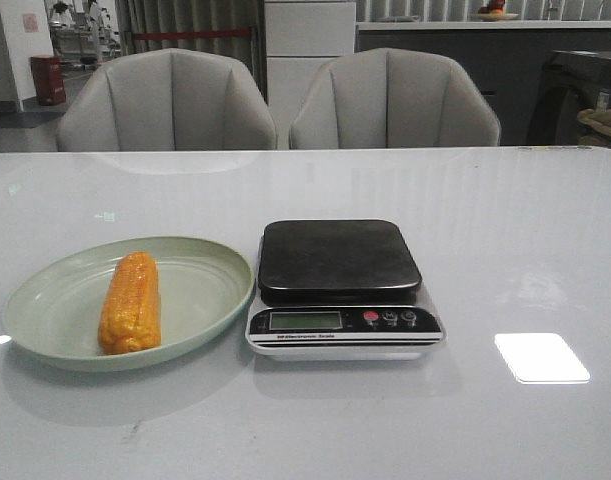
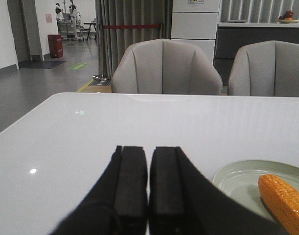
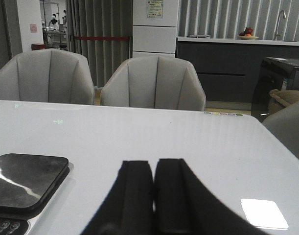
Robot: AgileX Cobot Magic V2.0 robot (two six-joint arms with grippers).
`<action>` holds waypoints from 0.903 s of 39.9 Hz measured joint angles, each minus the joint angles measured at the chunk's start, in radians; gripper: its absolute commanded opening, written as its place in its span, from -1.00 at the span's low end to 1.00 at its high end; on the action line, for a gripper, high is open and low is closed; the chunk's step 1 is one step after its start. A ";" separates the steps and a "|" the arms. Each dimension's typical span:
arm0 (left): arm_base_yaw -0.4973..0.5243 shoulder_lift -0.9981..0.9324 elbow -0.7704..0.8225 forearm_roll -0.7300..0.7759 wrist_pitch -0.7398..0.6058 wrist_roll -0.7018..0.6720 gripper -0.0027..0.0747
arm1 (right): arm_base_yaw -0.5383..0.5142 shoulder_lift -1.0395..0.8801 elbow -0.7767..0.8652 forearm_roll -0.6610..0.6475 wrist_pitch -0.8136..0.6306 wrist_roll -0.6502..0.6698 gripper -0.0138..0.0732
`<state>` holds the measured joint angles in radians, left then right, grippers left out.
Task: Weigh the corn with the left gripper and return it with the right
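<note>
The orange-yellow corn (image 1: pixel 131 302) lies on a pale green oval plate (image 1: pixel 200 275) at the table's left; its tip also shows in the left wrist view as the corn (image 2: pixel 282 200) on the plate (image 2: pixel 240 176). A kitchen scale (image 1: pixel 341 288) with a black platform stands just right of the plate, nothing on it. The left gripper (image 2: pixel 148 152) is shut and holds nothing, well above the table, the plate off to one side of it. The right gripper (image 3: pixel 153 164) is also shut and holds nothing, with the scale (image 3: pixel 27 181) off to its side. Neither arm appears in the front view.
Two grey chairs (image 1: pixel 167 100) (image 1: pixel 393 98) stand behind the white table's far edge. A bright patch of reflected light (image 1: pixel 541 357) lies on the table to the right of the scale.
</note>
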<state>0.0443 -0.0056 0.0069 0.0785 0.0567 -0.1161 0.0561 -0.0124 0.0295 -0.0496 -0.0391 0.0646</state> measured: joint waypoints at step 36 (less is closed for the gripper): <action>0.000 0.000 0.000 -0.002 0.000 0.000 -0.61 | 0.000 0.000 0.000 0.000 -0.011 0.006 -0.32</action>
<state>0.0443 -0.0056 0.0069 0.0769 0.0567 -0.1161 0.0561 -0.0124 0.0295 -0.0496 -0.0497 0.0708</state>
